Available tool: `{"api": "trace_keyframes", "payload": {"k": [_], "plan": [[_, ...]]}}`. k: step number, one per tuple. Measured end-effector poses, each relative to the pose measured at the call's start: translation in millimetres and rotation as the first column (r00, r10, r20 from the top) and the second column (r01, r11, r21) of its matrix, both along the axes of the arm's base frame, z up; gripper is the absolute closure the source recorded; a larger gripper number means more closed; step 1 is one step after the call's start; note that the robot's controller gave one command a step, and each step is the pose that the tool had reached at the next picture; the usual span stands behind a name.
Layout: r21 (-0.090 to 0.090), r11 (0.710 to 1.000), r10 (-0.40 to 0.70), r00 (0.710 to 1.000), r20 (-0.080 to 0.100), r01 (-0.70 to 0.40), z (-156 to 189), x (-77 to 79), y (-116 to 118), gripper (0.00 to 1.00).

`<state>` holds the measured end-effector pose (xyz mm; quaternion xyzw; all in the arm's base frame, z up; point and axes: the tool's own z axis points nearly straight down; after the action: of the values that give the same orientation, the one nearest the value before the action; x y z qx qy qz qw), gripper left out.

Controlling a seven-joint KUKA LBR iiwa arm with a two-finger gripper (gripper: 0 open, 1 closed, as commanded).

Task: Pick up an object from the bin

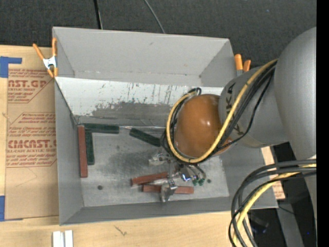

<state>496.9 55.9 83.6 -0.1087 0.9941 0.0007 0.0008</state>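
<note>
My gripper [162,176] is low in the bin's front right part, under the arm's orange dome. It is open: one metal fingertip [157,159] shows behind and one [165,193] in front of two red-brown sticks. One red-brown stick [146,179] lies almost crosswise with its right end between the fingertips. A second red-brown stick [180,190] lies just in front of it, touching the front fingertip. A dark green stick [144,136] lies aslant a little behind the gripper.
At the bin's left wall a red-brown stick [82,151] lies lengthwise beside a dark green stick [90,148]. Another dark green stick [102,129] lies along the back slope. The arm and its cables cover the bin's right side.
</note>
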Motion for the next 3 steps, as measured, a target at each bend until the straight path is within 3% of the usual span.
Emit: {"api": "trace_keyframes", "payload": {"k": [1, 2, 3], "plan": [[0.004, 1.0, 0.023, 0.999, 0.025, -0.023, -10, 8.1, 1, 1.0], [0.004, 1.0, 0.026, 0.999, 0.024, -0.026, -7, 7.2, 1, 1.0], [0.0, 1.0, 0.027, 1.0, 0.002, -0.027, 2, 3.0, 0, 1.0]]}}
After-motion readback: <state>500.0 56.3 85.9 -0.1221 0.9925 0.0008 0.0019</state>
